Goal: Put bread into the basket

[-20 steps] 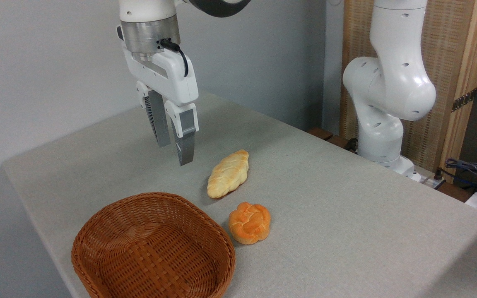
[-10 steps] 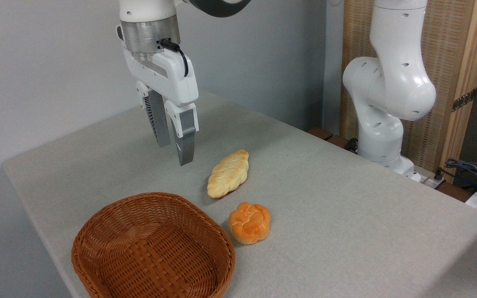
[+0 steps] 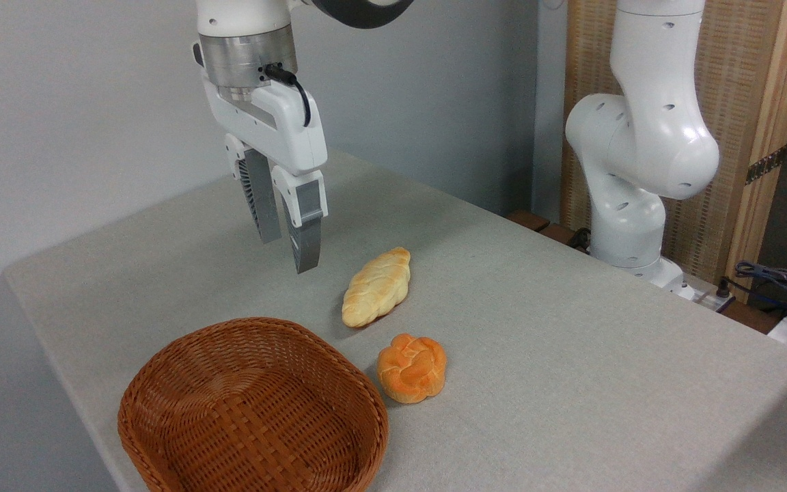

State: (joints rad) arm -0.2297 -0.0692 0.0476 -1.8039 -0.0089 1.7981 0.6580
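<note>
From my remote seat I saw the gripper [image 3: 289, 251] hanging in the air above the far part of the grey bench [image 3: 571, 355], pointing down; its two grey fingers [image 3: 305, 236] stood wide open with a gap between them, and they had hold of nothing. The bread [image 3: 412, 367], a small orange-golden knotted bun, lay on the bench nearer the camera than the gripper and to its right, well apart from it; it sat just beside the right rim of the basket [image 3: 254, 407], close to the wicker yet not inside it; whether it touched the rim I could not make out. The basket, reddish-brown and shallow, stood at the near left corner of the bench, its lower edge cut off by the frame; I saw nothing in the part of it that showed. A longer pale-yellow braided loaf [image 3: 376, 286] lay behind the bun, slanted, between the bun and the gripper; it touched neither. The white arm's base column [image 3: 639, 150] rose off the bench's far right side, in front of a wooden screen [image 3: 735, 123]; some cables [image 3: 779, 283] lay at the right edge.
</note>
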